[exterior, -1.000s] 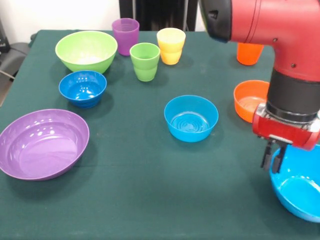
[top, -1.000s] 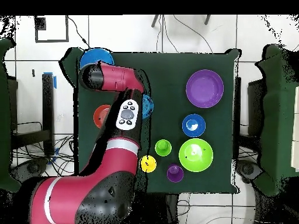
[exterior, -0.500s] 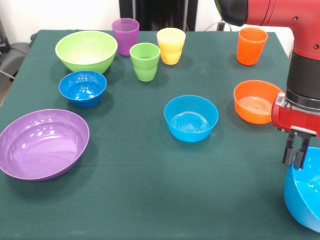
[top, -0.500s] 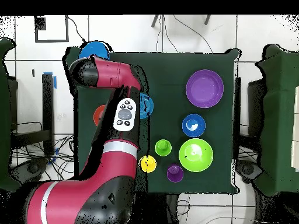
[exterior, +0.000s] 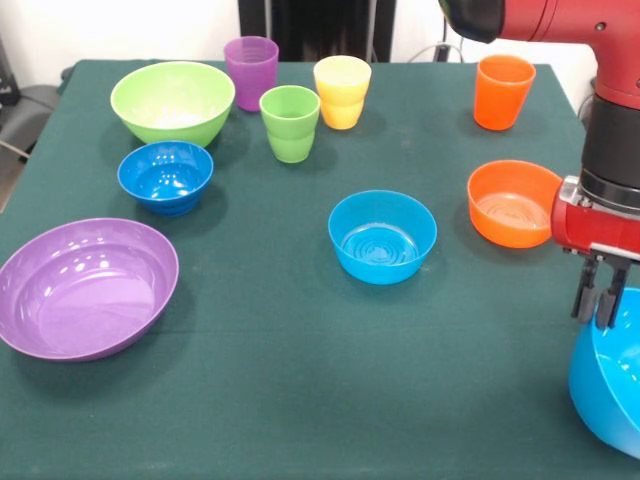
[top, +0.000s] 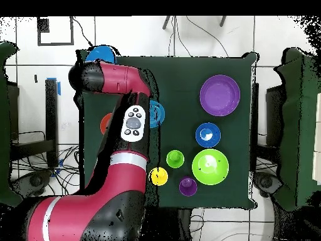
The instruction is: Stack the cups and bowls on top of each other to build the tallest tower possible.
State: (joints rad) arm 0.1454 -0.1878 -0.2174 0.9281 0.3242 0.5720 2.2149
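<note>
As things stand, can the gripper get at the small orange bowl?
No: the gripper is already holding the rim of the large blue bowl, though the orange bowl sits uncovered just beside it, with nothing between them.

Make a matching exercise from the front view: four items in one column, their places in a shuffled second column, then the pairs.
Items:
1. purple bowl
2. orange cup
3. gripper
4. green cup

Places:
A. far right of the table
B. between the purple cup and yellow cup, a little nearer the camera
C. near left of the table
D. at the rim of the large light blue bowl

Pairs: 1-C, 2-A, 3-D, 4-B
</note>
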